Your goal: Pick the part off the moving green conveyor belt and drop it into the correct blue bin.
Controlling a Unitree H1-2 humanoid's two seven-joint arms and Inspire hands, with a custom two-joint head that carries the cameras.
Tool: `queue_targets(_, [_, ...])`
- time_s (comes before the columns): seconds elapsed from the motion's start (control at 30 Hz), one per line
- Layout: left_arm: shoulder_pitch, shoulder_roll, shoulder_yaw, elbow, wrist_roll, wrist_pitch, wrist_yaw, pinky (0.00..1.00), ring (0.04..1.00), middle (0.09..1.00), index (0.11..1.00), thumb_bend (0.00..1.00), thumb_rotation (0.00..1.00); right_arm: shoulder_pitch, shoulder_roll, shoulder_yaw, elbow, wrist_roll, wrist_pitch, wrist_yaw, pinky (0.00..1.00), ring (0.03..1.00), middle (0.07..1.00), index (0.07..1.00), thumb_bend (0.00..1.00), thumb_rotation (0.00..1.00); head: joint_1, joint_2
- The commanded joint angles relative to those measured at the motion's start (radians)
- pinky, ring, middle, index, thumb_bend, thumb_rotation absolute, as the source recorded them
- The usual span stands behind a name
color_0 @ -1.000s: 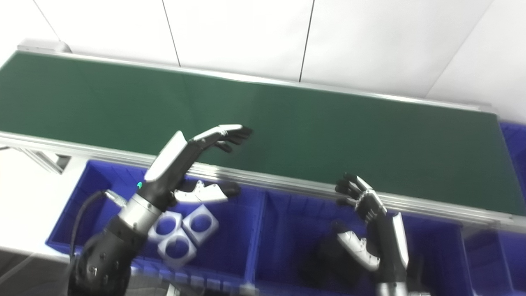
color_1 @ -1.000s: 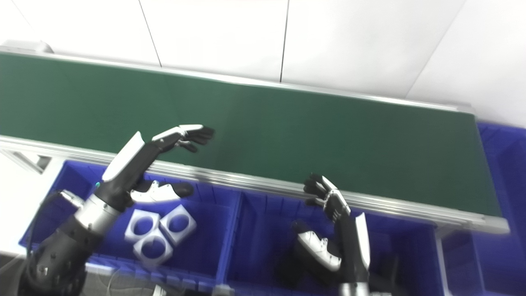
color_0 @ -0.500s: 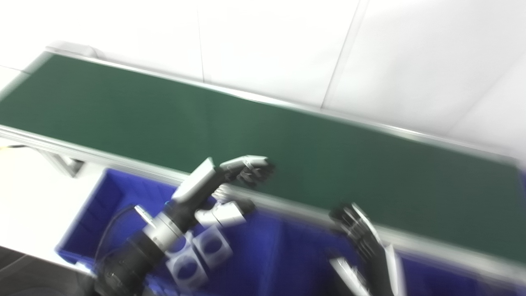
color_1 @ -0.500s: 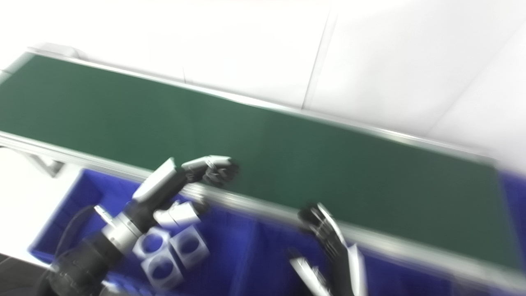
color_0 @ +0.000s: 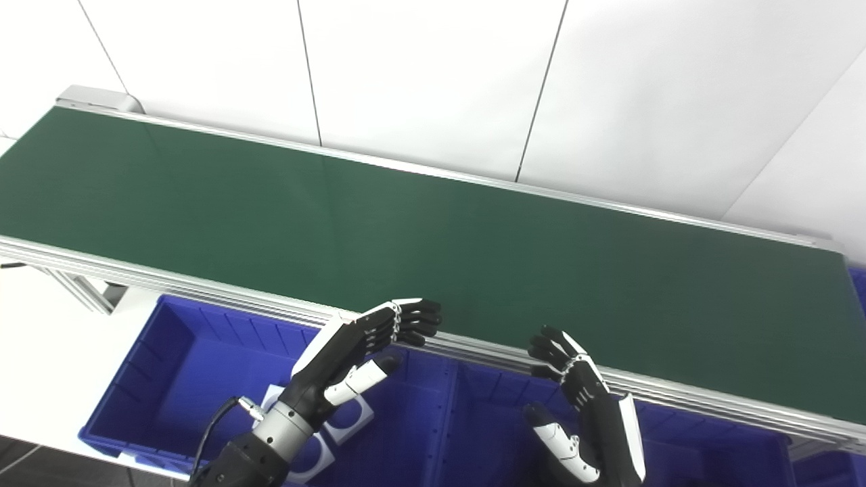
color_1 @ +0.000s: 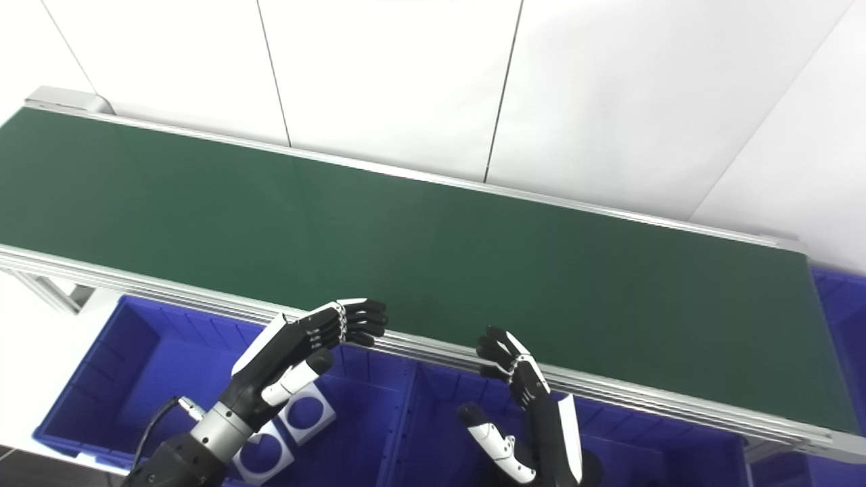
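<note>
conveyor belt (color_0: 433,230) bare; white parts (color_1: 306,414) in left bin (color_0: 176,379).

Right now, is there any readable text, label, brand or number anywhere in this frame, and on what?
None: no word, number or sign shows on the green conveyor belt, the blue bin, the white square parts, either hand or the white wall panels.
</note>
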Motion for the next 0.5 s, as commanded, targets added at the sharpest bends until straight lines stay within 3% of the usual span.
queue_targets(0.0, [0.004, -0.002, -0.008, -0.011, -0.028, -0.039, -0.004, 0.73, 0.757, 0.786, 0.804, 0.73, 0.87, 0.001, 0.012, 0.004, -0.019, -0.005, -0.039, -0.014, 0.71, 0.787, 0.800, 0.841, 0.67, 0.61, -0.039, 0.005])
queue_targets(0.47, [0.011, 0.015, 0.014, 0.064, -0.119, -0.065, -0.024, 0.75, 0.766, 0.788, 0.799, 0.77, 0.84, 0.011, 0.040, 0.008, -0.026, -0.045, -0.036, -0.032, 0.71, 0.788, 0.812, 0.847, 0.66, 0.64, -0.206, 0.040])
